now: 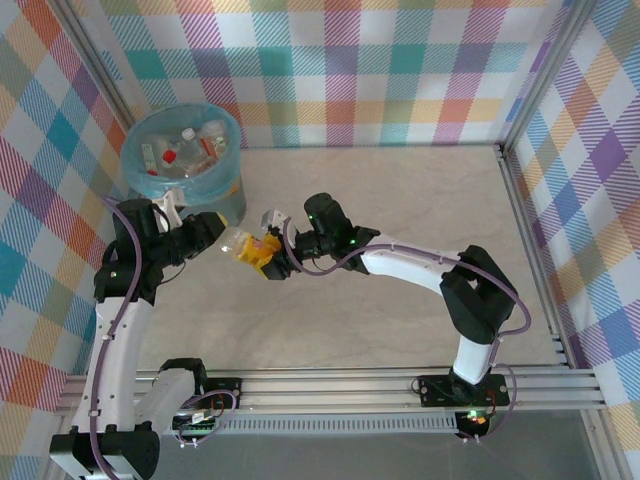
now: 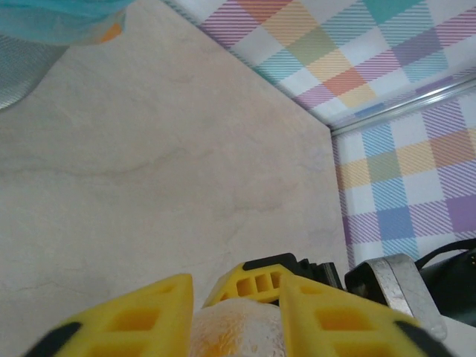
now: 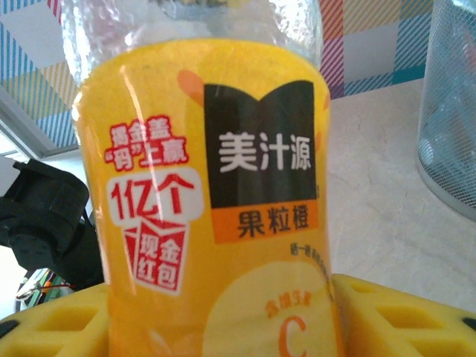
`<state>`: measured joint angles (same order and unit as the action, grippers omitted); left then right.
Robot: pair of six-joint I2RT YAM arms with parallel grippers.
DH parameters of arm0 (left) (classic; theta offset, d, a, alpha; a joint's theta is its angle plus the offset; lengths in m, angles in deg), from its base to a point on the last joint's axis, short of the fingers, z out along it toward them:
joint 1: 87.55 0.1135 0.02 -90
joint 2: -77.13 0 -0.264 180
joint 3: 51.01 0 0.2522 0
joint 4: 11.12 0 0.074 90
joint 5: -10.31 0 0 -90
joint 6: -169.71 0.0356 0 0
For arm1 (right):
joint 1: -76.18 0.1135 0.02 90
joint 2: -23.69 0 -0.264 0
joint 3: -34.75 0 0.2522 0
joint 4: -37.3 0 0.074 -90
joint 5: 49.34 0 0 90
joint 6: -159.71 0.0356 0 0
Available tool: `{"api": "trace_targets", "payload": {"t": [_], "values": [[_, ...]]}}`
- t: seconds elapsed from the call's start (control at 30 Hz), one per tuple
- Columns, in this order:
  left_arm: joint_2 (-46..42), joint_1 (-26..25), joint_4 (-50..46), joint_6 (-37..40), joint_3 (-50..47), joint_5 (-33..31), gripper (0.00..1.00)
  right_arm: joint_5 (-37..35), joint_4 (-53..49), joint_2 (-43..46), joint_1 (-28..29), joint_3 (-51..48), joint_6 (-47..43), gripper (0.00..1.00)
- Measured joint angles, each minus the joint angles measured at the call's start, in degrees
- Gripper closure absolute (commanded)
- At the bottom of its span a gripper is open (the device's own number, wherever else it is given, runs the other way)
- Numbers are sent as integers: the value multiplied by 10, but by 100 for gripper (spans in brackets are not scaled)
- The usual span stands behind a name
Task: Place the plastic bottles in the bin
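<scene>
By bin (image 1: 231, 198), tabletop's (image 1: 400, 210) far-left corner: left end effector (image 1: 222, 236) pinches bottle (image 1: 242, 243); right end effector (image 1: 264, 256) flanks it, grip unclear. Release right fully before left lifts.

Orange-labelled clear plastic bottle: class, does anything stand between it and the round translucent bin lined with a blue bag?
Nothing visible does. The orange-labelled clear plastic bottle is clamped in the left gripper, close beside the wall of the round translucent blue-lined bin. No other object sits in the gap between them.
</scene>
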<state>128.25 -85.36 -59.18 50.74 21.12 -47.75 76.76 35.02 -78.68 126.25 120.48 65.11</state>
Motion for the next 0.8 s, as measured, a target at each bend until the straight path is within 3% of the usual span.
{"api": "trace_targets", "payload": {"t": [0.03,0.23,0.43,0.8], "values": [[-1,-1,0,-3,0,-6,99,0,0,0,0,0,2,34],[-15,-3,-16,-7,8,-63,100,-13,-1,15,0,-8,11,0],[13,-3,-54,-8,122,-174,100,-64,-14,47,0,-9,-3,0],[214,1,-25,46,462,-327,100,-125,-79,100,-3,-26,-50,0]]}}
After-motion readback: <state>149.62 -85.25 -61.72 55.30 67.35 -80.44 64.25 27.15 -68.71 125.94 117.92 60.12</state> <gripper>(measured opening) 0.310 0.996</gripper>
